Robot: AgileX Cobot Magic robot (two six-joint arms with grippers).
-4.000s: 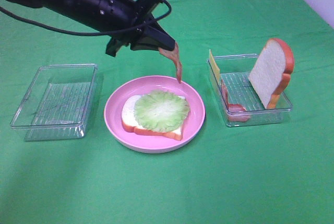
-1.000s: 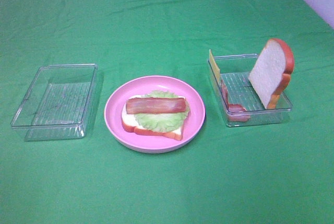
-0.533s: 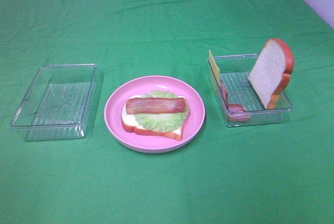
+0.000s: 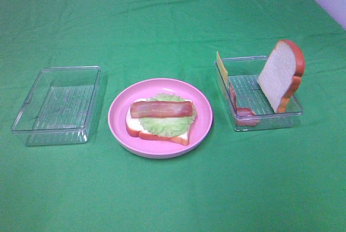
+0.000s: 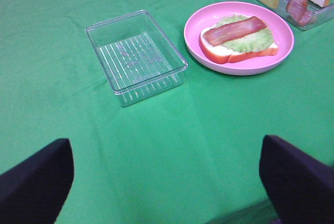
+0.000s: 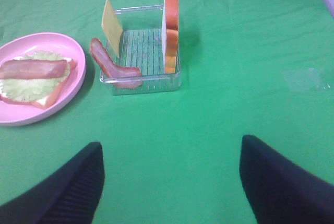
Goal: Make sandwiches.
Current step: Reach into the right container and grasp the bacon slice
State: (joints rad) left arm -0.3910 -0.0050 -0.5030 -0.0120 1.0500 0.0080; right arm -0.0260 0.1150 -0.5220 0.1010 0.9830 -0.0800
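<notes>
Exterior high: sandwich [image 4: 160, 119] on plate [image 4: 115, 116]; left tray [image 4: 56, 135], right tray [image 4: 269, 121] just apart.

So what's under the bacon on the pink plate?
Ruffled lettuce, and under it a bread slice flat on the plate. Lettuce covers the bread's middle, so anything between them is hidden.

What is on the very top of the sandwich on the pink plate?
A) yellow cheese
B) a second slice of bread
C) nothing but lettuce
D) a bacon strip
D: the bacon strip lies flat across the lettuce, with nothing over it, on the pink plate.
</notes>
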